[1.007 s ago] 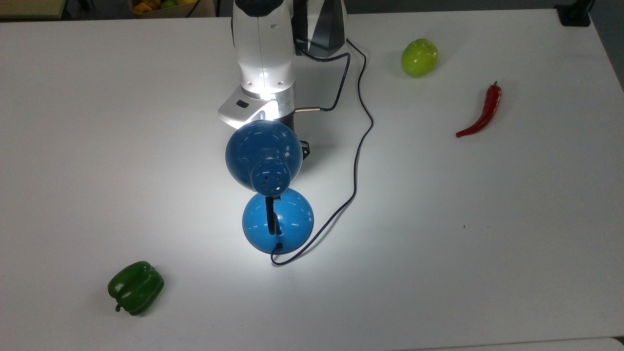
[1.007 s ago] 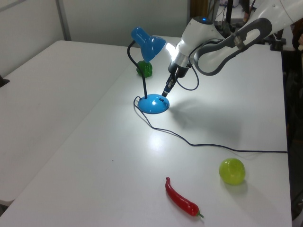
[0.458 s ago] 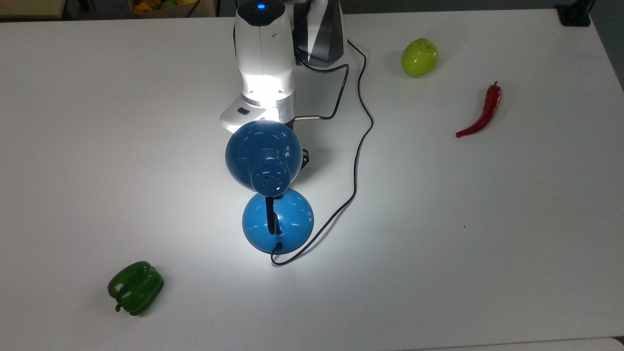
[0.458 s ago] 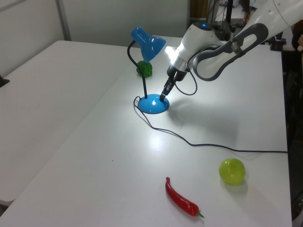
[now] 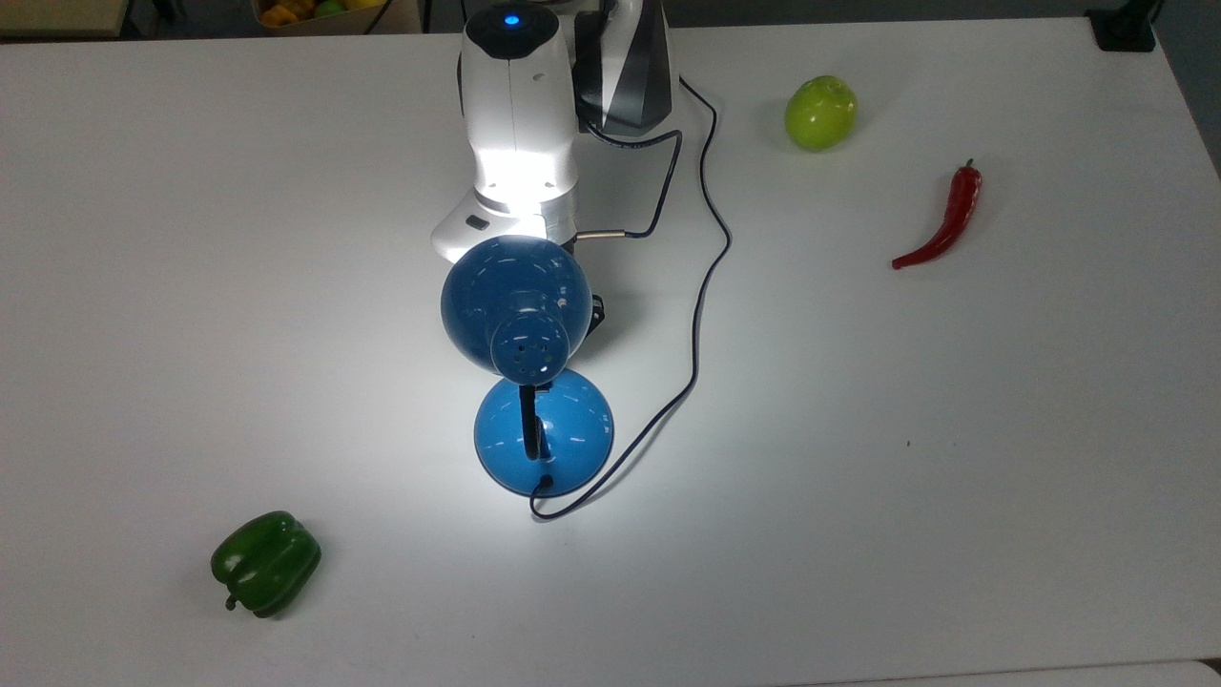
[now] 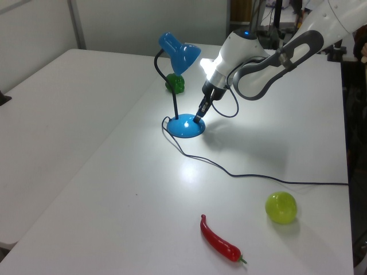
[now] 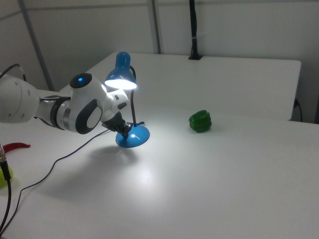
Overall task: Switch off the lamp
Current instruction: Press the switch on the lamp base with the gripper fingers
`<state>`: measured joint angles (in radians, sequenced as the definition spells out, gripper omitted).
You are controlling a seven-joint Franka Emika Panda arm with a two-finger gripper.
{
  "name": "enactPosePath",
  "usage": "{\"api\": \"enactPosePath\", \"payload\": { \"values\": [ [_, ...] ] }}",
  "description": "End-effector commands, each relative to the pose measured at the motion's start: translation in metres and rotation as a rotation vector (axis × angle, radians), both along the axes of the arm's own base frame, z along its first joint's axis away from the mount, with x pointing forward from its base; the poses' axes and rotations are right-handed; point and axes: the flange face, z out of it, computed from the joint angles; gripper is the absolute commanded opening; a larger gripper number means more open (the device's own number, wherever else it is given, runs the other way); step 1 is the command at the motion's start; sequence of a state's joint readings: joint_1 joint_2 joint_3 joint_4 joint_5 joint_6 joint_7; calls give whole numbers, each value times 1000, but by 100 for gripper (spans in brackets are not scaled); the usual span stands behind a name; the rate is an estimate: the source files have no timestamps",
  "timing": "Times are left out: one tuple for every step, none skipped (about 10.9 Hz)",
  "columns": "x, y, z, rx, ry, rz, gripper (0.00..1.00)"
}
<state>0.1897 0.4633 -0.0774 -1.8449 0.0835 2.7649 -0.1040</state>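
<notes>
The lamp [image 6: 184, 125] stands lit near the middle of the table [image 5: 954, 477], its shade [image 5: 516, 305] throwing a bright pool of light over the white surface, so the switching-off is not yet done. The gripper [image 6: 198, 117] comes down at a slant with its tip at the edge of the round blue base [image 7: 133, 136], on the side away from the neck in the left view; whether it touches the base I cannot tell, and the fingers look drawn together with nothing between them.

The main risk, as I judge it, is a press landing off the switch: the domed base is glossy, so the tip could slide down its slope and shove the lamp sideways instead. A hard sideways push could tip it, top-heavy as it looks. The black cord [image 5: 706, 286] runs just past the arm's wrist and could be snagged. The green pepper [image 5: 265, 563], the lime [image 5: 820, 113] and the red chilli [image 5: 944, 221] lie well apart from the gripper.
</notes>
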Motion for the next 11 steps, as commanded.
{"api": "enactPosePath", "payload": {
  "values": [
    [-8, -2, -18, -11, 15, 5, 0],
    [-12, -2, -23, -12, 27, 6, 0],
    [-13, -2, -23, -13, 32, 7, 0],
    [-15, -4, -23, -13, 43, 4, 0],
    [-24, -3, -20, -12, 49, 7, 0],
    [-30, -5, -8, -10, 68, 7, 0],
    [-34, -6, 3, -8, 112, 8, 0],
    [-38, -6, 13, -6, 157, 8, 0],
    [-44, -5, 30, -1, 194, 6, 0],
    [-54, -6, 45, 3, 269, 1, 1],
    [-64, -7, 65, 4, 336, 4, 18]
  ]
}}
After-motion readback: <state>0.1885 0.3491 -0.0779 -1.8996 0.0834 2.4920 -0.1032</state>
